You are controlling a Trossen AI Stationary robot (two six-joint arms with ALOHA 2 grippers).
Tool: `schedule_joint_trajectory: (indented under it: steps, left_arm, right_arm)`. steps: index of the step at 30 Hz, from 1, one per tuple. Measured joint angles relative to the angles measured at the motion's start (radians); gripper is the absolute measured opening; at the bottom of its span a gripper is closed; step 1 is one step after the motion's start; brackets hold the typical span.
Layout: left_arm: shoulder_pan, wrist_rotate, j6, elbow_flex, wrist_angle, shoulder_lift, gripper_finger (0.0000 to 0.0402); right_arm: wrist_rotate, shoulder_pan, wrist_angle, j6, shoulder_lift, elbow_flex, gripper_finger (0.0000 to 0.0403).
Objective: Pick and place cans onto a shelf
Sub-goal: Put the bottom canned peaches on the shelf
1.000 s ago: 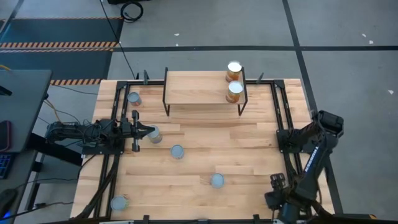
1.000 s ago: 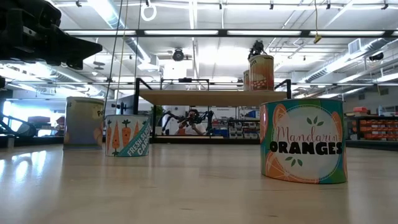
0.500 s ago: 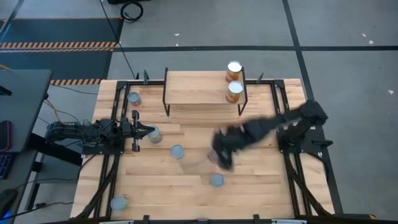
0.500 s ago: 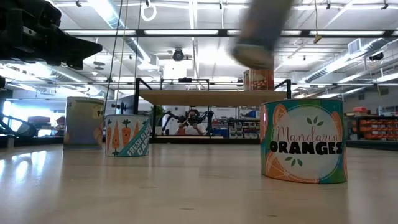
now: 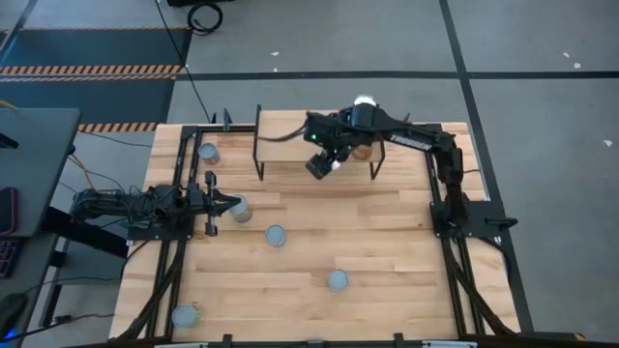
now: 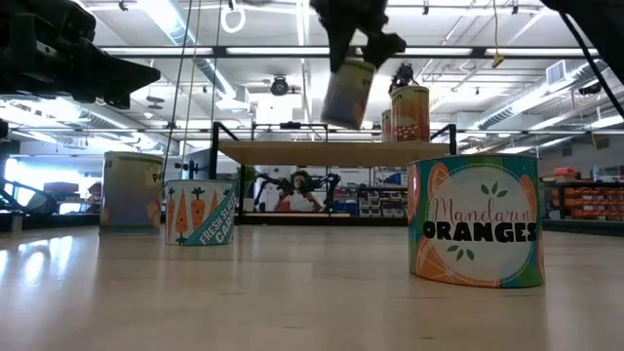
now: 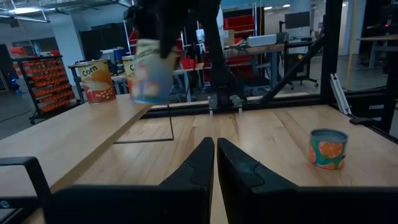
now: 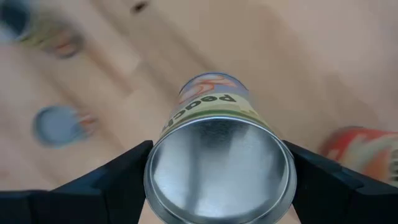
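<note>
The shelf [image 5: 290, 135] is bare across its left and middle, while two corn cans [image 5: 363, 145] stand at its right end, with the right gripper [image 5: 322, 162] and its held can [image 6: 348, 93] hanging over the shelf's front edge just beside them. On the table [image 5: 387, 242], loose cans [image 5: 276, 235] stand well apart, leaving wide lanes, and the right half lies open.

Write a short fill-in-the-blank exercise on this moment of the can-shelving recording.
1. The right gripper carries a ___ through the air.
2. On the shelf there already stand ___ cans.
3. The left gripper has its fingers ___.
4. The nearest can in the low view reads Mandarin ___.

Missing: can; two; shut; Oranges
</note>
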Motion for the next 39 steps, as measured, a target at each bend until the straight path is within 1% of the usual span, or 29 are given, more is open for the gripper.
schedule_joint_trajectory:
  steps: [3, 6, 9, 10, 14, 19, 21, 22, 25, 27, 29, 33, 35, 39]
  left_arm:
    - [0.0, 0.0, 0.0, 0.0, 0.001, 0.0, 0.0027]
    - [0.0, 0.0, -0.001, 0.0, 0.015, 0.0, 0.0027]
    - [0.0, 0.001, -0.065, 0.0, 0.042, 0.0, 0.0027]
    - [0.0, 0.001, -0.113, 0.0, 0.055, 0.0, 0.0027]
    - [0.0, -0.004, -0.429, 0.0, 0.112, 0.0, 0.0027]
    - [0.0, -0.088, -0.633, 0.0, 0.235, -0.001, 0.0027]
    - [0.0, -0.092, -0.697, 0.0, 0.297, 0.0, 0.0027]
    - [0.0, -0.092, -0.702, 0.0, 0.325, 0.0, 0.0027]
    - [0.0, -0.092, -0.629, 0.0, 0.393, 0.0, 0.0027]
    - [0.0, -0.095, -0.606, 0.003, 0.401, 0.0, 0.0027]
    - [0.0, -0.102, -0.605, 0.021, 0.376, 0.008, 0.0027]
    - [0.0, -0.107, -0.597, 0.111, 0.334, 0.041, 0.0027]
    - [0.0, -0.148, -0.57, 0.157, 0.307, 0.073, 0.0028]
    - [0.0, -0.219, -0.44, 0.238, 0.309, 0.133, 0.0042]
  right_arm:
    - [0.03, -0.03, 0.016, 0.005, -0.003, -0.005, 0.0323]
    - [0.023, -0.047, 0.028, 0.008, -0.006, 0.02, 0.0323]
    - [0.023, -0.073, 0.024, 0.029, -0.007, 0.022, 0.0324]
    - [0.023, -0.084, 0.022, 0.032, -0.006, 0.022, 0.0324]
    - [0.045, -0.121, 0.026, 0.034, 0.0, 0.022, 0.0325]
    - [0.046, -0.165, 0.055, -0.017, 0.007, 0.016, 0.0326]
    - [0.047, -0.182, 0.051, -0.035, 0.011, 0.016, 0.0329]
    - [0.048, -0.19, 0.055, -0.044, 0.015, 0.016, 0.0331]
    - [0.05, -0.217, 0.072, -0.074, 0.02, 0.002, 0.0338]
    - [0.055, -0.229, 0.136, -0.095, 0.019, -0.021, 0.0342]
    - [0.054, -0.242, 0.142, -0.118, 0.021, -0.023, 0.0344]
    - [0.082, -0.262, 0.193, -0.146, 0.02, -0.042, 0.0345]
    - [0.084, -0.273, 0.186, -0.155, 0.02, -0.042, 0.0345]
    - [0.103, -0.288, 0.196, -0.182, 0.019, -0.042, 0.0346]
